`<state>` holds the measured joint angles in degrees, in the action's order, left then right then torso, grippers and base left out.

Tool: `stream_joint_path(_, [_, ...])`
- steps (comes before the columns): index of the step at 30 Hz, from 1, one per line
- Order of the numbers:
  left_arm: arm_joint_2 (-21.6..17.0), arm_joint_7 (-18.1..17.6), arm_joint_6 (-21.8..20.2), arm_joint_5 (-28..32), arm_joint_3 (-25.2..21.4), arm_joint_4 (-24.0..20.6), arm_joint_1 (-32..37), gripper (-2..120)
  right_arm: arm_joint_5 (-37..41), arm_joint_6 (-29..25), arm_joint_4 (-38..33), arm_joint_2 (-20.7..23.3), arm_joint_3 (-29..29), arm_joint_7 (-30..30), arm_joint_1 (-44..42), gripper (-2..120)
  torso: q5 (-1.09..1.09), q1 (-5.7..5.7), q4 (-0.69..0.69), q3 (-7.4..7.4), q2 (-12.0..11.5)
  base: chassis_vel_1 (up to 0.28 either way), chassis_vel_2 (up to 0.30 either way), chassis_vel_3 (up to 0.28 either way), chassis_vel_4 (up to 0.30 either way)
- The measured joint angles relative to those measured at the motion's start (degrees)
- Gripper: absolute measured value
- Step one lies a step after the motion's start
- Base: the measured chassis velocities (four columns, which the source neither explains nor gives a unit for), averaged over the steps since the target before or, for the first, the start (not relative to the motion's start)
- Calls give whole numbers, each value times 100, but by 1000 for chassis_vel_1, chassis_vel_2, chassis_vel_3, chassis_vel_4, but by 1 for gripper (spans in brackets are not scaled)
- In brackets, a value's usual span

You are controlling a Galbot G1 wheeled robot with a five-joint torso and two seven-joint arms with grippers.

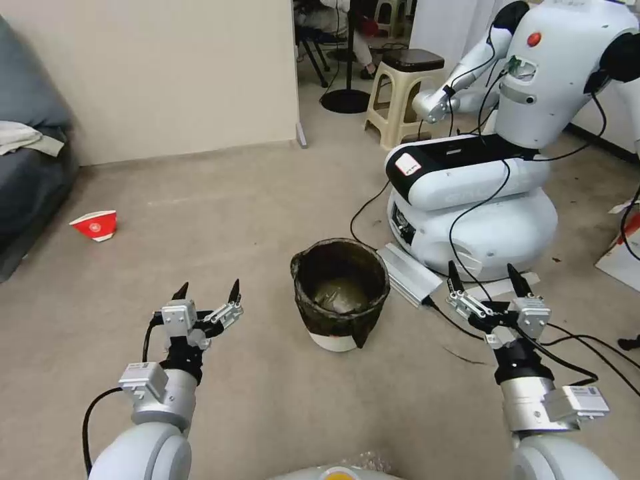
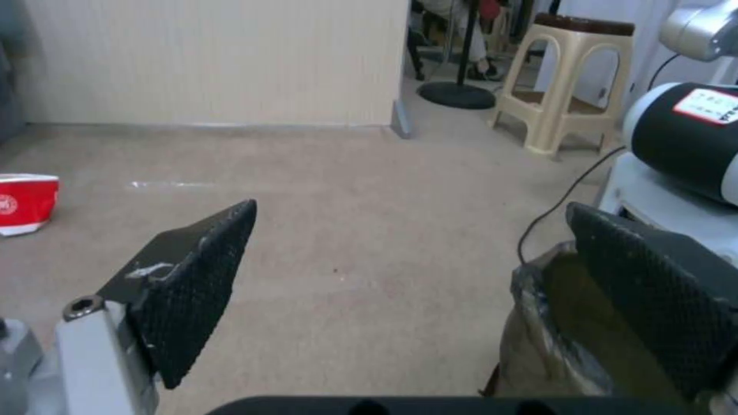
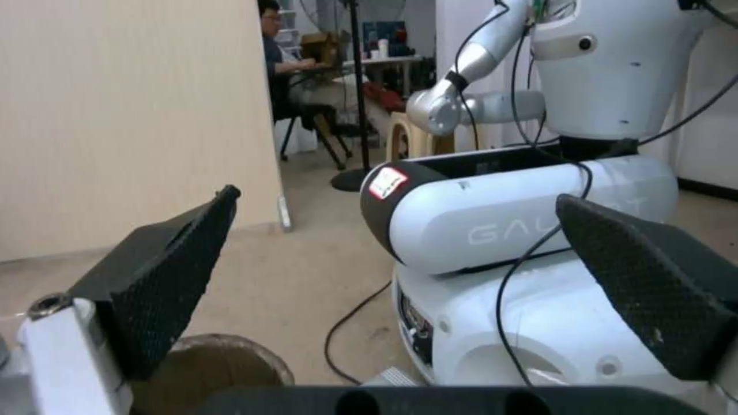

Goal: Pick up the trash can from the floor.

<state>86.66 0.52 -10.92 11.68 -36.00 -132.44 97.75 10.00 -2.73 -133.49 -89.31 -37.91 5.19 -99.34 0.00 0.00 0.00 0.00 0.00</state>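
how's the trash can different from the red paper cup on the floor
The trash can stands upright between the two grippers; the red paper cup lies tipped over, far off to the robot's left. The can is white with a dark bag over its rim and much bigger; the cup is red and white. Both sit on the floor.

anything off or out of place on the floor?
Yes: a red-and-white paper cup lies tipped on its side on the floor, away from the upright trash can. No spill visible.
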Motion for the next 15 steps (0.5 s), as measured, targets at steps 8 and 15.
stream_joint_path(8, [-22, 0, -1, 1, 1, 1, -19, 100, 1, -3, 0, -3, -6, 0, -6, 100, 0, 0, 0, 0, 0, -94, 101, 97, -92])
stream_joint_path(15, [-34, 1, -2, 14, -8, 28, -29, 100, 1, -4, 10, -3, -7, 0, 2, 100, 0, 0, 0, 0, 0, -109, 88, 93, -97])
